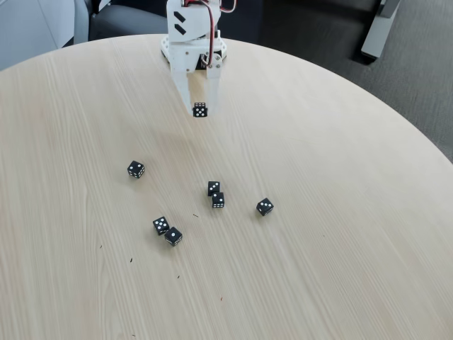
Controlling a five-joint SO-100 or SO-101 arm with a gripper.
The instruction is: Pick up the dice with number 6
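On the round pale wooden table [340, 234], seen in the fixed view, the leftmost thing is a lone black die [136, 169] sitting by itself left of centre. Lower and a little to the right lie two more black dice, one with five pips on top [161, 226] and one with a single pip [173, 236], corner to corner and touching or very nearly so. Further right and near the top edge, the white arm [190, 28] reaches down over the table, and its claw [199, 108] has the die with six pips [200, 110] between its two white fingertips; the fingers are narrowed onto the cube, which hangs clear of the tabletop well above the other dice in the picture. Below it, near the middle of the table, a second pair of dice [216, 194] sits one just behind the other, touching. Rightmost is a single die [265, 207], apart from that pair. A few tiny dark specks dot the wood near the bottom.
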